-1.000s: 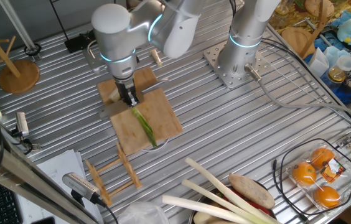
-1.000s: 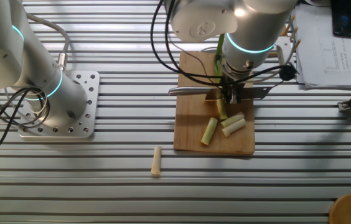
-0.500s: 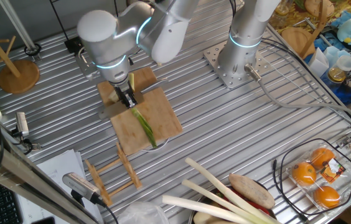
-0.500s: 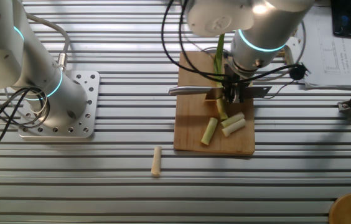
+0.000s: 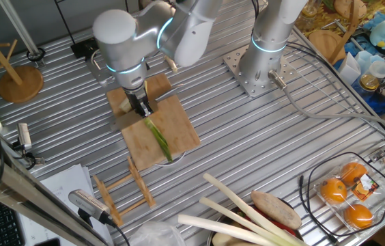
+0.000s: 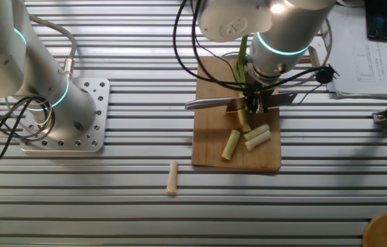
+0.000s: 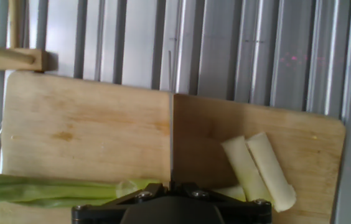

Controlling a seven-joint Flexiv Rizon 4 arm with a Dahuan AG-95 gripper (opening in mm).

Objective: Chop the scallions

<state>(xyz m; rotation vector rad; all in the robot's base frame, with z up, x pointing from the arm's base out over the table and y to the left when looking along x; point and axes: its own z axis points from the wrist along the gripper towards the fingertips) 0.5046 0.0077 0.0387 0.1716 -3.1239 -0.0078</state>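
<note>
The biggest thing is the metal counter (image 6: 111, 199) with its long ridges. Above it bends the robot arm (image 5: 121, 34). Half a second ago its round top leaned farther out to the side. Now it has swung part of the way back. Down low the gripper (image 6: 255, 104) has hardly moved at all.

Right under the gripper lies the wooden cutting board (image 6: 214, 147). The gripper is pinching the knife (image 6: 210, 103) by its blade. The blade sticks out flat to one side of the gripper, just above the board. In the hand view the blade shows only as a thin line running straight away from the gripper.

The scallion stalk (image 5: 158, 140) lies on the board. Its pale end sits right beneath the gripper, under the blade. Its green leaf stretches away from the gripper on one side. On the other side of the blade, close to the gripper, lie the cut pieces (image 6: 230, 144). They are short and pale. They lie just as they did a second ago, and no new piece has joined them.

Well away from the gripper, off the board, one stray piece (image 6: 173, 178) rests on the counter.

So the arm seems to be rocking the knife at the same spot. The cut looks unfinished, and most of the stalk is still to be chopped.
</note>
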